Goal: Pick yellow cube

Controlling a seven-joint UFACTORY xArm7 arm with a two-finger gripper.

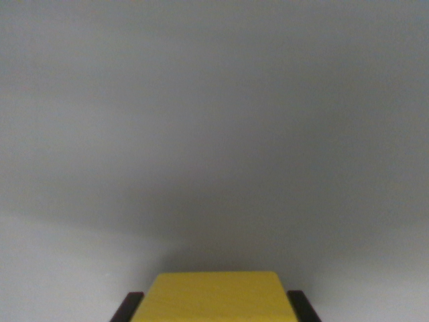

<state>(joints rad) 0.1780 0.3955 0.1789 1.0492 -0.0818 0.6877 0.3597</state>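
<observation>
- The yellow cube (216,296) is sitting at the 6 o'clock edge of the wrist view, and only its top face is showing.
- The claw (216,310) is standing around the cube: one dark finger (127,307) is touching its side toward 7 o'clock, and the other is just beside it toward 5 o'clock.
- The fingers are looking closed against the cube, so I am judging that the claw is gripping it, but the contact surfaces are hiding below the picture's edge.
- What could be going wrong: the cube could be slipping or turning between the fingers if the grip is light or sitting too near the top edge.
- A quick lift could also be shaking it loose, since the faces are looking smooth.
- The surface (214,134) is plain grey and matte, and it is filling the picture from 9 o'clock to 3 o'clock.
- A soft shadow is lying just above the cube; I cannot tell if the cube is touching the surface.
- Nothing else of the room is showing.
</observation>
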